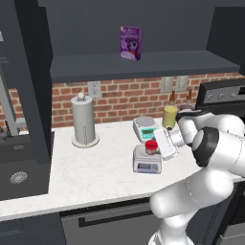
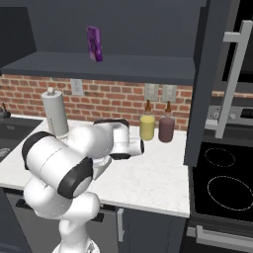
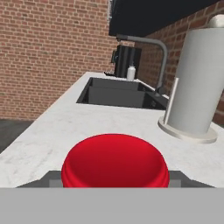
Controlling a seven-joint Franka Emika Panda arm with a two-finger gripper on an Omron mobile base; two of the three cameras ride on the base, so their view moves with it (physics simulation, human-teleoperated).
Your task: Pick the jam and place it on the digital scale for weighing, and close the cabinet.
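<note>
Left base view: the jam (image 1: 151,146) stands upright on the digital scale (image 1: 147,160), mid-tabletop (image 1: 86,167), bare marble toward the paper towel holder (image 1: 84,120); the tool (image 1: 160,144) is beside it, grip unclear. Right base view: cabinet (image 2: 210,74) door open over the stove edge. Hand view: red lid (image 3: 114,162) faces the sink (image 3: 118,94).

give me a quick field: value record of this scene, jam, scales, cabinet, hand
jam: red jar sitting on the grey digital scale; its red lid fills the hand view's foreground
other scale: white scale behind it, nothing on it
hand: at the jam; grip cannot be told
cabinet: open, door swung out on the right, purple box on the shelf
counter: paper towel holder left of the scales, yellow canister at the brick wall
task left: leave the jam on the scale and move the hand clear, then close the cabinet
</note>
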